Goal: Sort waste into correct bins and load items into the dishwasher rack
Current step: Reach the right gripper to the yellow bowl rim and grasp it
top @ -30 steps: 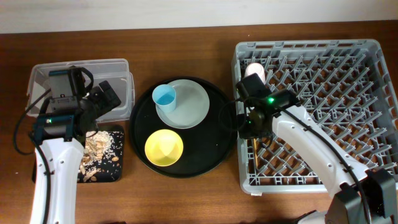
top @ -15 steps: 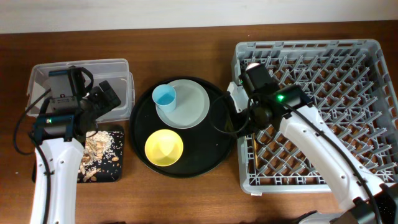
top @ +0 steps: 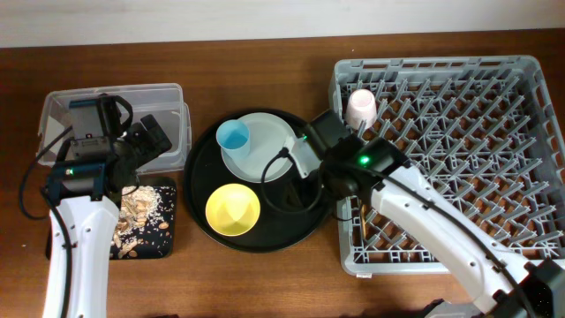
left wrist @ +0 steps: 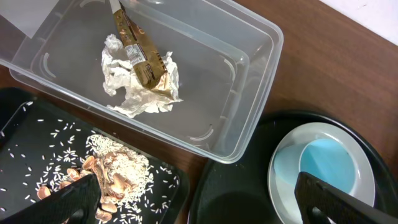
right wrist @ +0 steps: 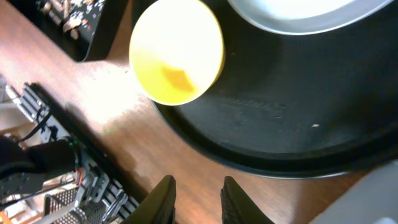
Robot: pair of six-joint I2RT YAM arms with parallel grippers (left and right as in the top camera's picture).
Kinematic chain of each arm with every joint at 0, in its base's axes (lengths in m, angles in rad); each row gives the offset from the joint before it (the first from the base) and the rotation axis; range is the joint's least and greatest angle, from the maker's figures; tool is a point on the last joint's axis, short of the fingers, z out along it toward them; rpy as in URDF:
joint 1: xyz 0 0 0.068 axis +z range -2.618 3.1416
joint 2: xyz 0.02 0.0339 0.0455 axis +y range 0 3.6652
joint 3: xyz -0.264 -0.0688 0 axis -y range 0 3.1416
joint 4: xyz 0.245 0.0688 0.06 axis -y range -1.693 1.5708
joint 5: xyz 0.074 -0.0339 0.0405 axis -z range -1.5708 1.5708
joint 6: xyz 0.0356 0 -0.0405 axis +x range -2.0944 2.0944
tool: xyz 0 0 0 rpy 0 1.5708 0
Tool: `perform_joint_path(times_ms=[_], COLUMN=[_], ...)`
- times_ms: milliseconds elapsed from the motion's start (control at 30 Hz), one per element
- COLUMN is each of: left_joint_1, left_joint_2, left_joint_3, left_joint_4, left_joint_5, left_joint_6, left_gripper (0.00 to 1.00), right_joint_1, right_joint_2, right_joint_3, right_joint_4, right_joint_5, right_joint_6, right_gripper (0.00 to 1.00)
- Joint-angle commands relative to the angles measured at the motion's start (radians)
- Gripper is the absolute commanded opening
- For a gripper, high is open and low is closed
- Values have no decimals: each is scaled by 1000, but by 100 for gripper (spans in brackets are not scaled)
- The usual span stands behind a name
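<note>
Loading stage of the task. The waste appeared already sorted: the crumpled tissue (left wrist: 134,87) and gold-brown wrapper (left wrist: 138,50) lay together in the clear tub (left wrist: 249,81), and the food scraps (top: 141,208) lay spread on the flat black tray (top: 166,240) beside it. In the dishwasher rack (top: 441,64), the pink cup (top: 361,106) stood over pegs in the far-left corner, and the chopsticks (top: 361,215) lay low along the left wall, partly hidden by the right arm.

The right gripper (right wrist: 198,196) hung over the right side of the round black tray (top: 282,221), fingers narrowly parted and holding nothing. Three items remained on that tray: the yellow bowl (top: 232,208), the plate (top: 265,132), and the blue cup (top: 233,137) standing upright on the plate.

The wrist view looked toward the bowl, so it was judged the likeliest next pick. That called for a wider opening, a descent to the rim, and one finger inside the wall.

The left gripper (left wrist: 196,190) was spread wide and empty above the tub and flat tray, well apart from the work.

Obstacles: the cup rested on the plate and would have to go first; the round tray's raised edge and the rack's near wall lay across the transfer path.
</note>
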Motion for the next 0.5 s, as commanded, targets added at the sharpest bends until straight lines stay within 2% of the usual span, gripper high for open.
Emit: perform_joint_path(times_ms=[0,467], left_joint_1=[3,3], left_joint_2=[-3,-3], left_joint_3=[14,14], left_joint_4=[2,2], left_joint_5=[3,3], left_joint_6=[5,5], left_gripper=[99,99], right_joint_1=[56,79], right_joint_2=[-2,30], right_joint_3=[-8,-12], right_joint_4=[3,-46], right_joint_5=[67,108], right_joint_6=[16,15], right_gripper=[27,27])
